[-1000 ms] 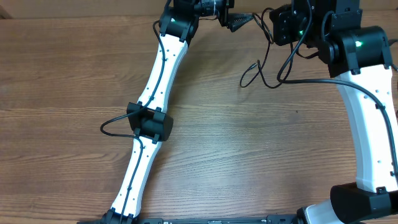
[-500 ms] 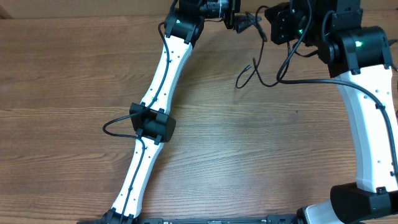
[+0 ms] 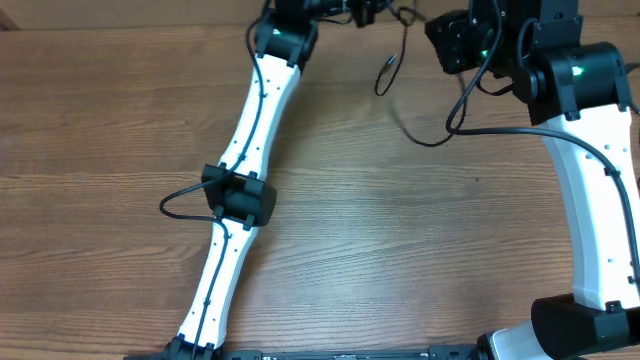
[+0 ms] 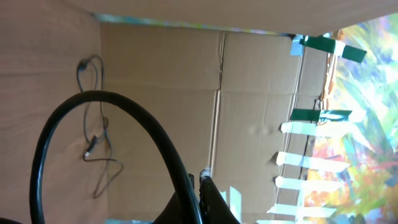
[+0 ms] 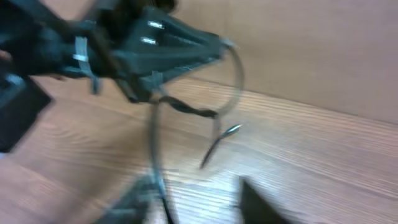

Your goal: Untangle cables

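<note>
The cables are hanging above the table, their loop now dangling just left of the right gripper rather than lying in front of it. Close beside that gripper, the left gripper is clamping shut on a strand. The right gripper's jaws are parting and gripping nothing, so I judge the strands are being handed over to be drawn apart.

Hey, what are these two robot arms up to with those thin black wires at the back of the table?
They are sorting out tangled cables. The left gripper is shut on them near the far edge of the wooden table, holding a loop up so that a silver plug tip hangs free. The right gripper sits close beside it with its jaws apart, apparently gripping nothing. The picture from that wrist is blurred.
</note>
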